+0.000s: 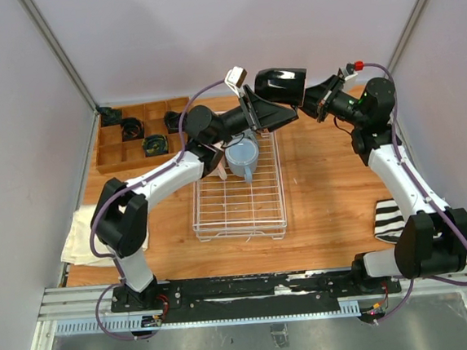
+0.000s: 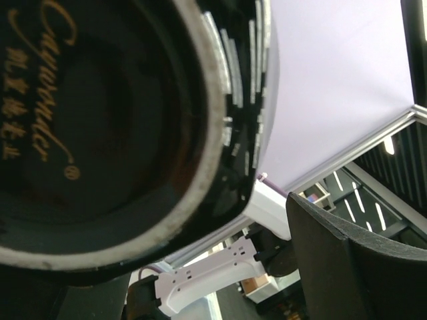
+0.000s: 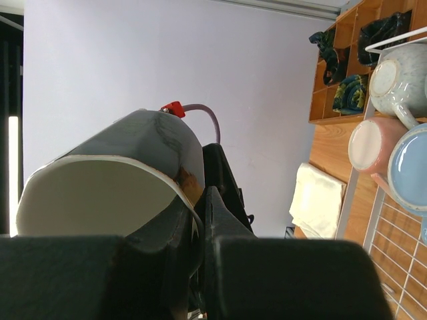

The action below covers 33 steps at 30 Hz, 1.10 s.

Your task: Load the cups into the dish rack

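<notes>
Hanging in the air over the far end of the dish rack [image 1: 241, 215], the black mug [image 1: 281, 83] sits between both claws, not yet loaded. The right claw [image 1: 310, 96] is clenched on its rim. The left claw [image 1: 261, 115] is open at the base, not gripping it. A grey-green mug [image 3: 399, 79], a pink cup [image 3: 372, 143] and a light blue mug [image 3: 410, 170] already lie at the rack's far end. From above, the left arm [image 1: 168, 176] hides most of that end, and no other cups show.
</notes>
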Each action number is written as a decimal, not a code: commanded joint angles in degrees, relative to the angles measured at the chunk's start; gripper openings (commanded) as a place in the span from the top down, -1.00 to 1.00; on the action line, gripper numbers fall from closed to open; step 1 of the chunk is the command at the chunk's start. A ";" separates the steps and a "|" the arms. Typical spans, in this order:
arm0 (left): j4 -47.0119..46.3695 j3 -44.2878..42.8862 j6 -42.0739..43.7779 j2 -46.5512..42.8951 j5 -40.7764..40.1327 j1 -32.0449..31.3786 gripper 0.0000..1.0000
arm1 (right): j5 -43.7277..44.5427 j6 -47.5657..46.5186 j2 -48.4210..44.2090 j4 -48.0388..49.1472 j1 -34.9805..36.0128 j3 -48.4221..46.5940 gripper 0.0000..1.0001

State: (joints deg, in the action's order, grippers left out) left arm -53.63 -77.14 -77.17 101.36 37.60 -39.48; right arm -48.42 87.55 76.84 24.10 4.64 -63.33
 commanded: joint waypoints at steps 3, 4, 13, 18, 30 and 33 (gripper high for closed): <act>-9.73 -2.82 -4.08 0.45 -0.59 -0.24 -0.69 | 0.43 -2.18 -0.21 4.19 2.39 1.48 0.99; -9.82 -3.02 -3.83 0.44 -0.67 -0.24 -0.68 | 0.53 -2.20 -0.34 4.08 2.44 1.72 0.99; -14.03 -2.18 -3.14 -0.68 -4.91 0.17 -0.52 | 1.14 -2.21 -1.44 4.27 2.45 4.30 0.99; -15.07 -1.91 -3.55 -0.83 -6.35 0.53 -0.30 | 0.99 -2.42 -1.51 4.20 2.40 4.52 0.99; -17.82 -3.71 -6.69 1.65 -6.34 0.64 0.17 | 0.87 -3.33 -1.42 3.47 2.45 4.62 0.99; -17.26 -4.12 -7.04 2.12 -5.36 0.63 0.29 | 1.01 -3.76 -1.27 3.25 2.44 4.79 0.99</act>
State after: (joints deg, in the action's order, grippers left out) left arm -59.72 -77.03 -81.47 105.08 33.76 -38.94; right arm -45.95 88.20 75.53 28.49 6.15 -60.18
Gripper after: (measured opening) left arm 0.379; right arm 0.075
